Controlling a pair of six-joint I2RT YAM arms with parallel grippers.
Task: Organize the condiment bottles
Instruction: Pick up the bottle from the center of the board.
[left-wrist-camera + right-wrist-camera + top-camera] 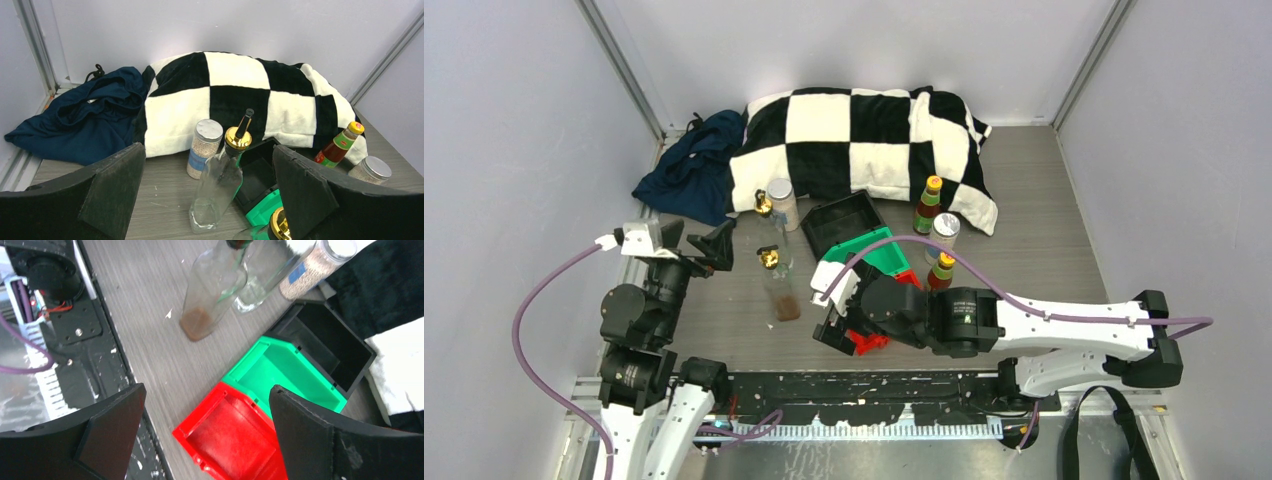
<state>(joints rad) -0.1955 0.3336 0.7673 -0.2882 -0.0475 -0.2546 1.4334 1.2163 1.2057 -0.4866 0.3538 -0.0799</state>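
Note:
Two tall clear glass bottles with gold pourers stand left of centre, one at the back and one nearer with brown residue. A silver-lidded shaker jar stands behind them. At the right are two yellow-capped sauce bottles, one at the back and one nearer, with a second shaker jar between them. My left gripper is open and empty, left of the glass bottles; its view faces the back bottle and the shaker. My right gripper is open and empty above the red bin.
Black, green and red bins lie in a diagonal row mid-table. A checkered cushion and a dark blue cloth lie at the back. Grey walls close in the sides.

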